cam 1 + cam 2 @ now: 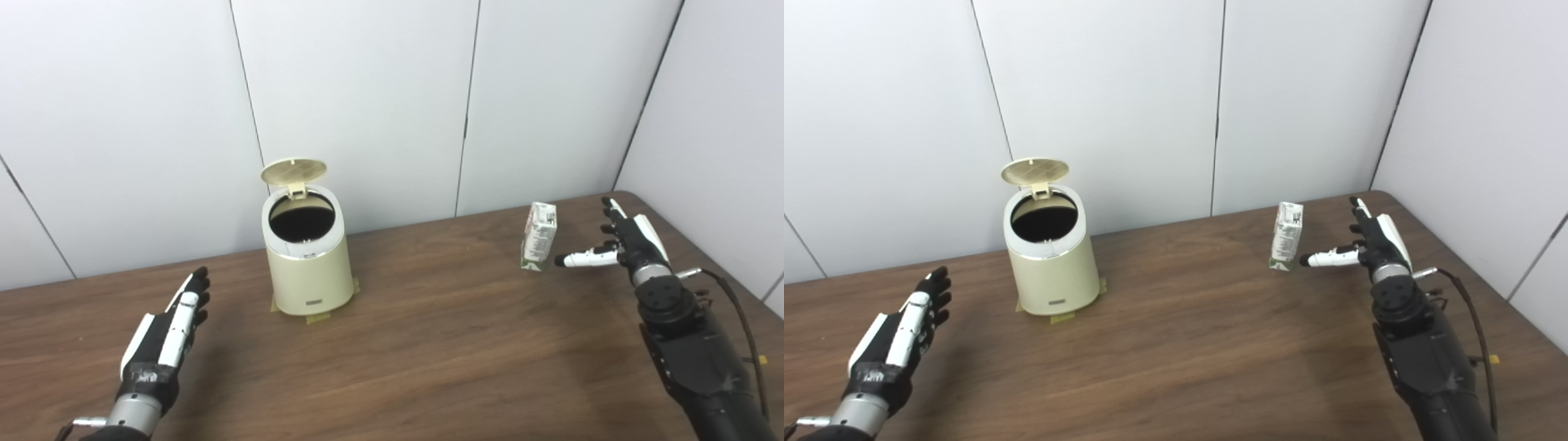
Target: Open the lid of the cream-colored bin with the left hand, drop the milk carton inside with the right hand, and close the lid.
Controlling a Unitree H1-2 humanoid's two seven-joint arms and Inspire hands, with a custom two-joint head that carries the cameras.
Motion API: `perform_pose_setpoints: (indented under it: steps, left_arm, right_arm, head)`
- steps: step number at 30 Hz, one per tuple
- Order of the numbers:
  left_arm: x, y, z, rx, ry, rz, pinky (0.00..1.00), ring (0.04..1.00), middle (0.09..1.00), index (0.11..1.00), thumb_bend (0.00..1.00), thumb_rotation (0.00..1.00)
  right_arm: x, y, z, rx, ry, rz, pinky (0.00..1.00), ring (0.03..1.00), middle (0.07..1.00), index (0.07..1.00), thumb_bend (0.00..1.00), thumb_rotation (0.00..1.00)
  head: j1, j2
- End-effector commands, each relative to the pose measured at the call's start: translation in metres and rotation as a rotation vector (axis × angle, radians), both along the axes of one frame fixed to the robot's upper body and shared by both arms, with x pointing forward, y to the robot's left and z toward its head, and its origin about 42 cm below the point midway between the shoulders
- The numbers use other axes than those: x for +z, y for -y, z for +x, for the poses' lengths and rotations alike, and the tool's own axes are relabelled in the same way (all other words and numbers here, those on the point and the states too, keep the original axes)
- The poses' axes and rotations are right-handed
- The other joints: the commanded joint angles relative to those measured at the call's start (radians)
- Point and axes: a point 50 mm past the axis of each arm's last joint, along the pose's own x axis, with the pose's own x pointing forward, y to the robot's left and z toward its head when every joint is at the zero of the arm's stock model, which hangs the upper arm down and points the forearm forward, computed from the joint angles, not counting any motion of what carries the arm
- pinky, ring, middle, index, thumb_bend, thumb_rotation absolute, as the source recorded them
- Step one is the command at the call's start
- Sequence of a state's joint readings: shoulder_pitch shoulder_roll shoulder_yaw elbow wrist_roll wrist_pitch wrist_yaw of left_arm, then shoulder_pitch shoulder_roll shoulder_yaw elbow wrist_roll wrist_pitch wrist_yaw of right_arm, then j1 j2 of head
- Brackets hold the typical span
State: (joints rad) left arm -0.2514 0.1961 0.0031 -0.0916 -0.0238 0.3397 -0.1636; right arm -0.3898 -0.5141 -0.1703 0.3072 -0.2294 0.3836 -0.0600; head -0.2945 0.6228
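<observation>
Left eye view: my right hand [625,242] is spread wide and holds nothing, its thumb pointing at the carton [539,236], which stands upright on the table [429,343] just beside it. I judge the risk is here: the carton is tall and narrow, so a thumb arriving first could tip it or push it away from my fingers. The bin [306,260] stands well apart to the left, its lid [294,171] raised on its rear hinge. If that lid springs back down, the carton would hit it. My left hand [168,334] is raised and empty, fingers together, short of the bin and not steadying the lid.

Right eye view: the carton [1287,244] shows a small gap to my right hand [1369,245], so I judge no contact yet. The bin [1051,269] mouth is only darkness; I cannot see whether anything is inside. The carton's print is too small to read. Tape under the bin is partly hidden, and both forearms are cut off at the bottom edge.
</observation>
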Motion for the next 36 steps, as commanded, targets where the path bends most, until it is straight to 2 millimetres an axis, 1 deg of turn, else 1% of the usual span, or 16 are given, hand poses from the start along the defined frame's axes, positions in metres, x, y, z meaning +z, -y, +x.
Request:
perform_pose_setpoints:
  steps: [1, 2, 3, 4, 5, 8, 9, 11, 16, 18, 22, 24, 27, 29, 31, 36]
  left_arm:
    - [0.025, -0.002, 0.004, 0.001, 0.088, 0.009, 1.00, 1.000, 0.999, 1.000, 0.52, 0.97]
    - [0.025, -0.003, 0.004, 0.004, 0.086, 0.004, 1.00, 1.000, 1.000, 1.000, 0.52, 0.96]
    - [0.025, -0.004, 0.003, 0.007, 0.085, 0.001, 1.00, 1.000, 1.000, 1.000, 0.52, 0.96]
    - [0.024, -0.004, 0.003, 0.009, 0.086, 0.001, 1.00, 1.000, 1.000, 1.000, 0.53, 0.96]
    - [0.024, -0.005, 0.002, 0.011, 0.084, 0.002, 1.00, 1.000, 1.000, 1.000, 0.55, 0.96]
    - [0.024, -0.005, 0.002, 0.008, 0.081, 0.010, 1.00, 1.000, 1.000, 1.000, 0.56, 0.97]
    - [0.024, -0.005, 0.002, 0.006, 0.082, 0.012, 1.00, 1.000, 1.000, 1.000, 0.56, 0.98]
    - [0.024, -0.005, 0.002, 0.001, 0.082, 0.009, 1.00, 1.000, 1.000, 1.000, 0.56, 0.98]
    - [0.024, -0.005, 0.003, 0.000, 0.077, 0.016, 1.00, 1.000, 1.000, 1.000, 0.56, 0.99]
    - [0.024, -0.005, 0.004, -0.004, 0.082, 0.017, 1.00, 1.000, 1.000, 1.000, 0.55, 1.00]
    - [0.024, -0.006, 0.004, -0.002, 0.082, 0.018, 1.00, 1.000, 1.000, 1.000, 0.57, 1.00]
    - [0.024, -0.006, 0.005, -0.002, 0.084, 0.020, 1.00, 1.000, 1.000, 1.000, 0.58, 0.99]
    - [0.025, -0.006, 0.005, -0.002, 0.081, 0.016, 1.00, 1.000, 1.000, 1.000, 0.59, 0.98]
    - [0.026, -0.007, 0.004, -0.006, 0.079, 0.012, 1.00, 1.000, 1.000, 1.000, 0.57, 0.98]
    - [0.027, -0.006, 0.004, -0.007, 0.082, 0.016, 1.00, 1.000, 1.000, 1.000, 0.56, 1.00]
    - [0.029, -0.006, 0.003, -0.017, 0.087, 0.019, 1.00, 1.000, 1.000, 1.000, 0.55, 1.00]
  right_arm:
    - [0.045, 0.000, 0.017, 0.017, 0.127, -0.066, 0.66, 0.862, 0.965, 0.974, 0.92, 0.03]
    - [0.045, -0.002, 0.019, 0.017, 0.122, -0.074, 0.62, 0.845, 0.966, 0.972, 0.92, 0.02]
    - [0.045, -0.003, 0.021, 0.017, 0.122, -0.074, 0.63, 0.843, 0.958, 0.965, 0.92, 0.02]
    - [0.045, -0.006, 0.023, 0.018, 0.122, -0.073, 0.55, 0.775, 0.951, 0.960, 0.92, 0.01]
    - [0.046, -0.008, 0.025, 0.022, 0.122, -0.070, 0.53, 0.757, 0.940, 0.955, 0.93, 0.00]
    - [0.045, -0.011, 0.032, 0.038, 0.124, -0.074, 0.49, 0.712, 0.926, 0.948, 0.96, 0.02]
    - [0.045, -0.013, 0.033, 0.042, 0.124, -0.078, 0.54, 0.735, 0.919, 0.945, 0.96, 0.03]
    - [0.047, -0.018, 0.036, 0.048, 0.119, -0.083, 0.46, 0.651, 0.907, 0.945, 0.96, 0.05]
    - [0.050, -0.029, 0.038, 0.078, 0.124, -0.062, 0.45, 0.713, 0.908, 0.940, 0.94, 0.03]
    - [0.052, -0.034, 0.037, 0.088, 0.121, -0.066, 0.43, 0.706, 0.908, 0.936, 0.92, 0.02]
    - [0.052, -0.037, 0.037, 0.102, 0.117, -0.073, 0.52, 0.801, 0.912, 0.935, 0.90, 0.02]
    - [0.050, -0.038, 0.039, 0.106, 0.127, -0.059, 0.50, 0.755, 0.901, 0.928, 0.90, 0.01]
    - [0.049, -0.042, 0.039, 0.116, 0.129, -0.064, 0.59, 0.797, 0.882, 0.917, 0.91, 0.01]
    - [0.048, -0.045, 0.040, 0.120, 0.125, -0.063, 0.56, 0.761, 0.863, 0.904, 0.90, 0.00]
    - [0.046, -0.045, 0.041, 0.120, 0.114, -0.096, 0.60, 0.786, 0.851, 0.893, 0.90, 0.01]
    - [0.038, -0.042, 0.042, 0.134, 0.104, -0.165, 0.67, 0.750, 0.778, 0.781, 0.89, 0.01]
  head:
    - [0.001, 0.001]
    - [0.001, 0.001]
    - [0.002, 0.003]
    - [0.001, 0.003]
    - [-0.001, 0.003]
    - [-0.004, 0.005]
    - [-0.005, 0.007]
    - [-0.005, 0.007]
    - [-0.007, 0.009]
    - [-0.007, 0.010]
    - [-0.006, 0.010]
    - [-0.002, 0.013]
    - [-0.003, 0.013]
    - [-0.003, 0.013]
    - [-0.001, 0.013]
    - [0.002, 0.014]
